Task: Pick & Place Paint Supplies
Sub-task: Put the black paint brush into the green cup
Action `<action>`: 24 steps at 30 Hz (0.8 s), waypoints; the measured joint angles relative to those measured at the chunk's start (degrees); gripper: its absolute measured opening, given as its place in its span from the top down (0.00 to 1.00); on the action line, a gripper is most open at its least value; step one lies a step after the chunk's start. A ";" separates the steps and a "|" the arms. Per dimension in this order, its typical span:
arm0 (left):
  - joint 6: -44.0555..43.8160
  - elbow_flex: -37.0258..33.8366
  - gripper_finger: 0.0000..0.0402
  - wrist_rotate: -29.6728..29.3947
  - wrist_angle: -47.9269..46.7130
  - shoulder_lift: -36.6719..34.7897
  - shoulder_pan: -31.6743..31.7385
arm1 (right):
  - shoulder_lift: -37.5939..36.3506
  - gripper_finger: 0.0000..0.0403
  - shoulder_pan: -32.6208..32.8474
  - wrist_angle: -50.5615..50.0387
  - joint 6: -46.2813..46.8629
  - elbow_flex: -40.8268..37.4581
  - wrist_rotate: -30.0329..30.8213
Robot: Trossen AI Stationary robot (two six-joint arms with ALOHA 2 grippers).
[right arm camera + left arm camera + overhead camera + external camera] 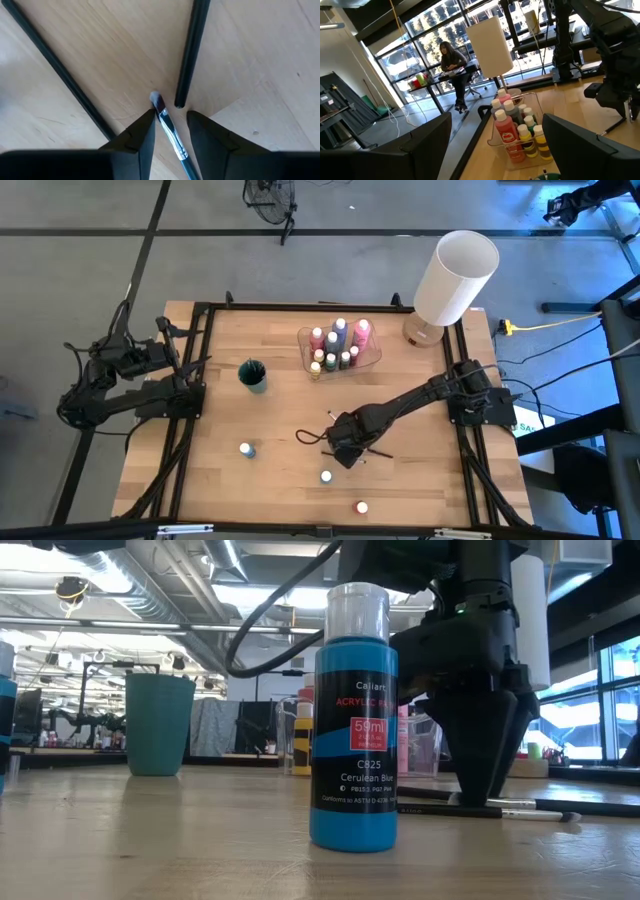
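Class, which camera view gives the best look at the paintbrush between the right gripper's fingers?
The right wrist view: the paintbrush lies on the wood between the right gripper fingers, pale tip and ferrule clear. The low view shows brushes lying beside that gripper, the high view only thin dark lines under it. In the left wrist view none can be picked out.

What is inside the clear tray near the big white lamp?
The clear tray holds upright paint bottles: taller pink, purple and grey ones behind, and small white-capped ones, some yellow, in front. The bottles hide the tray's floor, and some labels cannot be read.
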 joint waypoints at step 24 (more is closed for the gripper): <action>-0.01 0.00 0.23 0.00 0.00 0.01 0.00 | 0.02 0.69 -0.78 -4.97 8.35 0.11 -2.04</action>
